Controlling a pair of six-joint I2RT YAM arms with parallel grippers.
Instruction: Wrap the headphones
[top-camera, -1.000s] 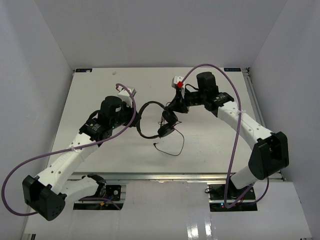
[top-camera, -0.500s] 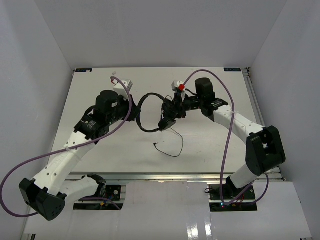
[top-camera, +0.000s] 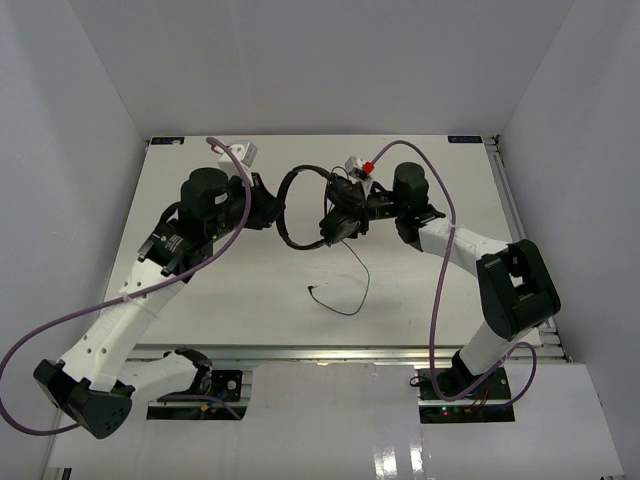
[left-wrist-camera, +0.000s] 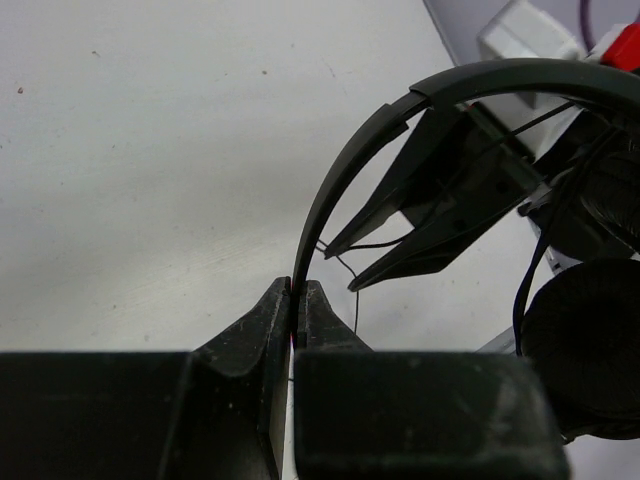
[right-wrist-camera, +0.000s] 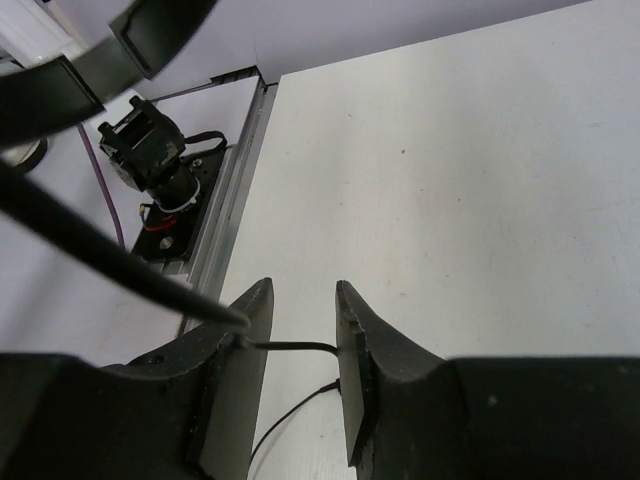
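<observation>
The black headphones hang between my two grippers above the middle of the table. The thin headband arches from left to top. The earcups bunch by the right gripper. My left gripper is shut on the headband, with its jaws pinched on the band's middle. An earcup shows at the right of the left wrist view. My right gripper is open, and a short stretch of cord crosses the gap between its fingers. The cord trails down to the plug, which lies on the table.
The white table is boxed in by white walls on three sides. A metal rail runs along the near edge by the arm bases. Purple cables loop off both arms. In the right wrist view the rail and a base show at the left.
My left gripper has moved toward the far side, carrying the headband up and away from the near edge. The headband has swung more upright. The plug has stayed on the table.
</observation>
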